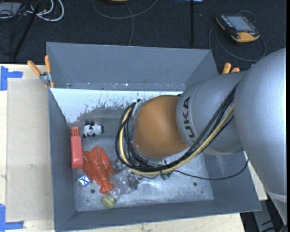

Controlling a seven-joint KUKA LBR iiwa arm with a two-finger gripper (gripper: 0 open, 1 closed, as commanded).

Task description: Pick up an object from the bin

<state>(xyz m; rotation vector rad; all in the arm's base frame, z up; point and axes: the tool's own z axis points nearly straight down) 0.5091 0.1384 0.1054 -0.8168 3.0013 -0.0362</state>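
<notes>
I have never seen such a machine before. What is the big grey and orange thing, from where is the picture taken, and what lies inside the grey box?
The big grey shape is a robot arm that reaches in from the right. The orange ball is a cover on its wrist, with black cables around it. The one camera looks down from above, a little from the side. The hand is low in the grey metal bin, mostly hidden under the cover, so I cannot tell whether it holds anything. Near it lie a red-orange toy, a flat red bar, a blue and white cube and a clear small bottle. Further back lies a black and white figure.
</notes>
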